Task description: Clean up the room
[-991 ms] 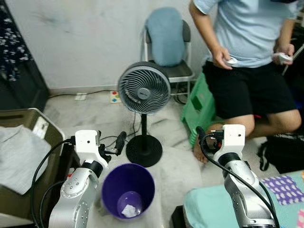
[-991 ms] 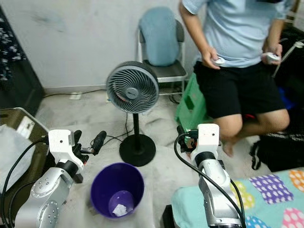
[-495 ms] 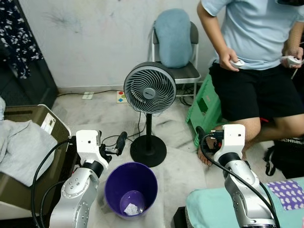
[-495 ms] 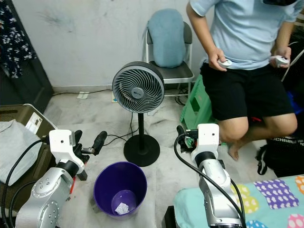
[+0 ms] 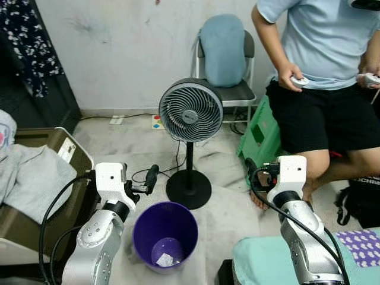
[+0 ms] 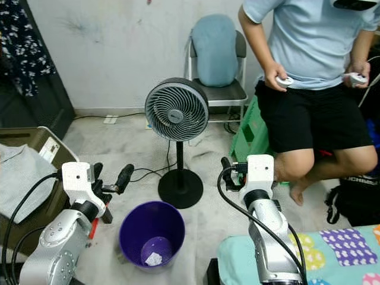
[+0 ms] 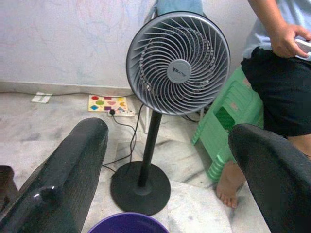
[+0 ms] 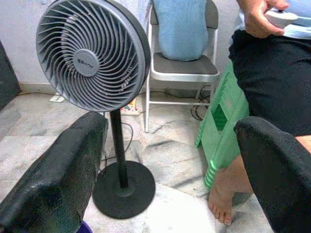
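Whole view has shifted over the last second: fan, chair and person sit lower and further right in the eye views, more of the dark cabinet and far wall shows, so the robot turned to the left; the things themselves did not move. Far left, a brown box (image 5: 71, 155) with grey cloth (image 5: 32, 178) draped over it, more of it in view than a second ago. Left hand (image 5: 141, 185) held up near the bin, fingers apart and empty, same pose as before; left wrist view shows both black fingers (image 7: 63, 184) wide with the fan between them. Purple bin (image 5: 165, 234) on the floor near the robot, between the arms, with a white scrap of paper (image 5: 162, 259) at its bottom, unchanged. Fan (image 5: 190, 113) stands just beyond the bin, grey chair (image 5: 224, 53) with a blue cushion behind it. Green stool (image 5: 259, 138) right of the fan. Right hand (image 6: 230, 174) raised, fingers apart, nothing held. Person (image 5: 323, 71) seated far right with controllers. Bed (image 5: 261, 258) at near right. Judgement: no pickup under way; the robot looks to be scanning for the next item, probably the cloth.
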Controlling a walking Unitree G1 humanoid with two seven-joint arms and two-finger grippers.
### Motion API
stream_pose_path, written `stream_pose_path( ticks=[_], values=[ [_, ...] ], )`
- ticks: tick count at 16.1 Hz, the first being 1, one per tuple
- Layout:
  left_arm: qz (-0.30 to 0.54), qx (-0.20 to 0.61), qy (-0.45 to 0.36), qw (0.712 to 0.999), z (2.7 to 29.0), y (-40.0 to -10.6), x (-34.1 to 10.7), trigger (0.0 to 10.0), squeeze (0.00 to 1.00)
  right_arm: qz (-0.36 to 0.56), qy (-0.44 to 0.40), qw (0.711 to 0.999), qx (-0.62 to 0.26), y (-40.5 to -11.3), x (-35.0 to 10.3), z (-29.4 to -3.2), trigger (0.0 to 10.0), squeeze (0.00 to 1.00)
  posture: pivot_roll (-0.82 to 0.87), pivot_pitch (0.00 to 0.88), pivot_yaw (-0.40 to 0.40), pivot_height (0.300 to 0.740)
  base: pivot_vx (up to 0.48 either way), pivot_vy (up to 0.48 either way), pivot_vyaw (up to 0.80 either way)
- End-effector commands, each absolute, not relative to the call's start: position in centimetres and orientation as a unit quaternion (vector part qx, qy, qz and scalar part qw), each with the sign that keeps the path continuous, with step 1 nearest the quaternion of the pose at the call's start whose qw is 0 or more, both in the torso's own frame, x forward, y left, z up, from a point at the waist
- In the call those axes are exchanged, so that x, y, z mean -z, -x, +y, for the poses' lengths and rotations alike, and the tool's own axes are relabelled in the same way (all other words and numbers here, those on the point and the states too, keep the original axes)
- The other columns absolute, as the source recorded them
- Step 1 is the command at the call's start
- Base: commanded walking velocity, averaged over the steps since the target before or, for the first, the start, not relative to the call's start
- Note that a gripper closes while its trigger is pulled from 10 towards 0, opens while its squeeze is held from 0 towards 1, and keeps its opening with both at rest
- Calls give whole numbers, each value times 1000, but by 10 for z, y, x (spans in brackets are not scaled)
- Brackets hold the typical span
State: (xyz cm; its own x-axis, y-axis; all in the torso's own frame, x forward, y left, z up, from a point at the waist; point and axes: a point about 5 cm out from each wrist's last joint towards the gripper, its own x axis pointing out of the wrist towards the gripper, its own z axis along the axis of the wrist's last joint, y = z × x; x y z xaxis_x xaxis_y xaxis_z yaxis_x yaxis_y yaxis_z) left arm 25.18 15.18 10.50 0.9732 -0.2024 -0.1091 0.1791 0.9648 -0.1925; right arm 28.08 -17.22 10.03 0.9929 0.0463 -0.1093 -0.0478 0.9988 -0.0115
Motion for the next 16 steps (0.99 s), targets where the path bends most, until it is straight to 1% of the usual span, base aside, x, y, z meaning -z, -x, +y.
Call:
stream_pose_path(
  ticks=[1, 5, 14, 16],
  values=[
    [63, 93, 97, 989, 153, -252, -105, 10000, 0, 55, 4, 998, -18, -281, -100, -175, 10000, 0, -118, 0, -1, 740, 0, 0, 0],
    [59, 88, 112, 988, 153, -252, -107, 10000, 0, 55, 7, 998, -19, -281, -100, -175, 10000, 0, -118, 0, -1, 740, 0, 0, 0],
    [60, 91, 115, 987, 153, -253, -106, 10000, 0, 55, 7, 998, -19, -282, -100, -175, 10000, 0, -119, 0, -2, 740, 0, 305, 0],
    [58, 92, 111, 988, 153, -254, -107, 10000, 0, 55, 7, 998, -18, -282, -100, -175, 10000, 0, -121, 0, 0, 740, 0, 0, 0]
  ],
)
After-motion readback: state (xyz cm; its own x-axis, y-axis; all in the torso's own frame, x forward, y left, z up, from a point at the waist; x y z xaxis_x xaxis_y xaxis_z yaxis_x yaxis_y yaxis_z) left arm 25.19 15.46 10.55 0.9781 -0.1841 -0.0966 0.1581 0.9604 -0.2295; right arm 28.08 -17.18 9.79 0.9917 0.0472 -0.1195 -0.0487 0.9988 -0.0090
